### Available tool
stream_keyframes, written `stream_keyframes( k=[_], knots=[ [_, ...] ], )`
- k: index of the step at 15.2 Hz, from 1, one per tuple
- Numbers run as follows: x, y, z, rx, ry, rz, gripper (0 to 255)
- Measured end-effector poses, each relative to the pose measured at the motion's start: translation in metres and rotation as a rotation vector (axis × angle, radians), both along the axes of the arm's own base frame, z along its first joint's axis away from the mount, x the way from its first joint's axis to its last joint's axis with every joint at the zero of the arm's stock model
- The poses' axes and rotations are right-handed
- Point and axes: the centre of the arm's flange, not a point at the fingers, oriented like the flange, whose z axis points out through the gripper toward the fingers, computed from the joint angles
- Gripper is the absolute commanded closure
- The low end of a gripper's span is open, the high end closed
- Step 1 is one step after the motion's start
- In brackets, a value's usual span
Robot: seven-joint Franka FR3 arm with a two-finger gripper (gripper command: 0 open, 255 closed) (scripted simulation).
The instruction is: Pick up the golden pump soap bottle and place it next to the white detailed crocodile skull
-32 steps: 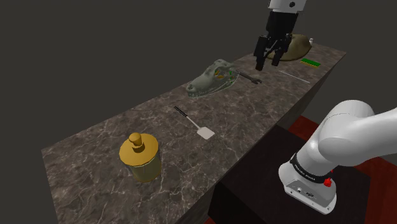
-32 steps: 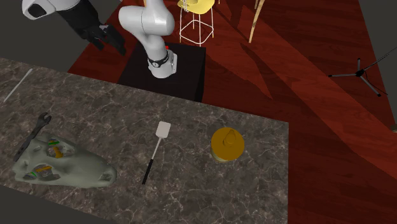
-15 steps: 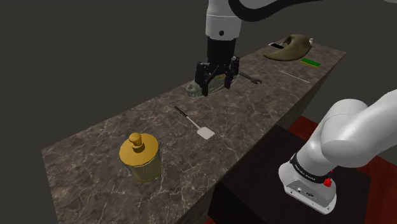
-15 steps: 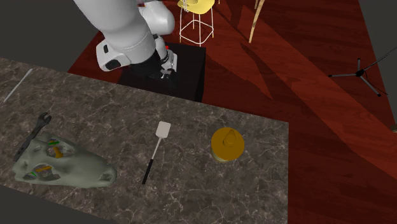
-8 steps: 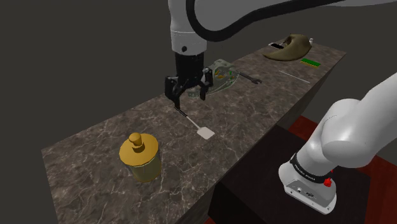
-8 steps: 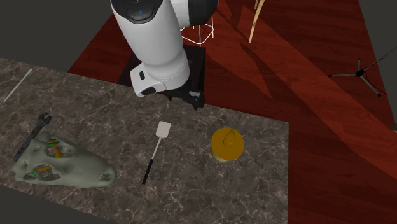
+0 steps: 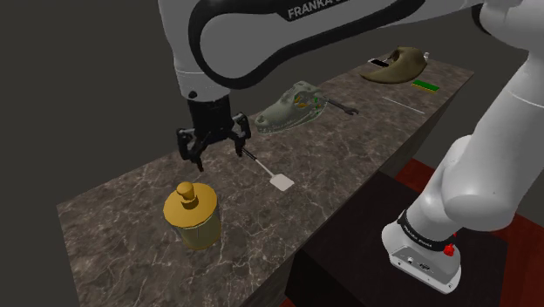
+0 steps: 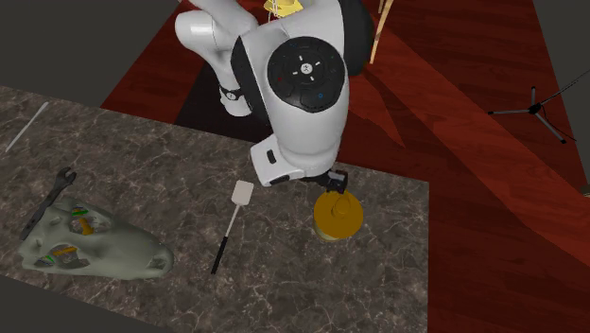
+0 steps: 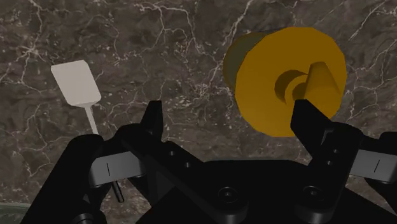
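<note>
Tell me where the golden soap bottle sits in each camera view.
Shoulder view: soap bottle lower left.
Second exterior view: soap bottle right of centre.
Wrist view: soap bottle ahead of the open gripper, off to one side.
Shared landmark: the white spatula lying beside it.

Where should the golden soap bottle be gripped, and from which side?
Probably the narrow pump on top, from straight above: the soap bottle stands upright, its squat round body looks wide for the open tool, and the spatula lies well clear.
</note>
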Motion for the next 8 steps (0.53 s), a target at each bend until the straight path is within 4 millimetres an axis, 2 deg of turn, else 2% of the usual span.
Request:
stream_keyframes(
  k=[6, 8],
  knots=[
    [0.036, 0.067, -0.027, -0.014, 0.005, -0.013, 0],
    [0.039, 0.082, -0.034, -0.017, 0.006, -0.016, 0]
  ],
)
